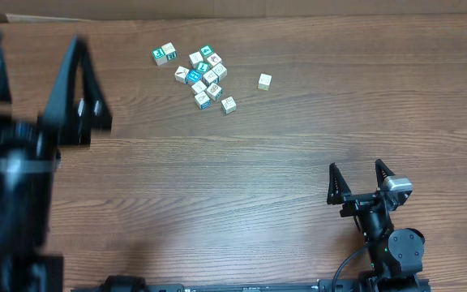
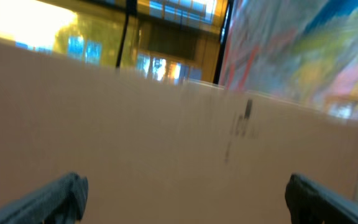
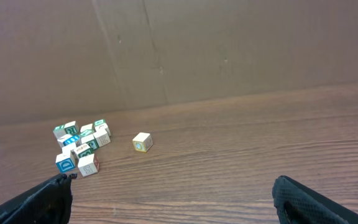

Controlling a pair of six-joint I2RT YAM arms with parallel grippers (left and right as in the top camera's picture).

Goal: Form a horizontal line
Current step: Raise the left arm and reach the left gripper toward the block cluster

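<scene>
At the far edge of the tabletop, our cubes lie heaped, unaligned, ahead-left of the right gripper; the left gripper hovers raised; both spread apart.

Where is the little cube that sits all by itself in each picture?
Overhead: the lone cube is near the top, a bit right of the middle.
Left wrist: not in it.
Right wrist: it is left of the middle, on the wooden table.
Shared landmark: the pile of cubes, just to its left in both views.
</scene>
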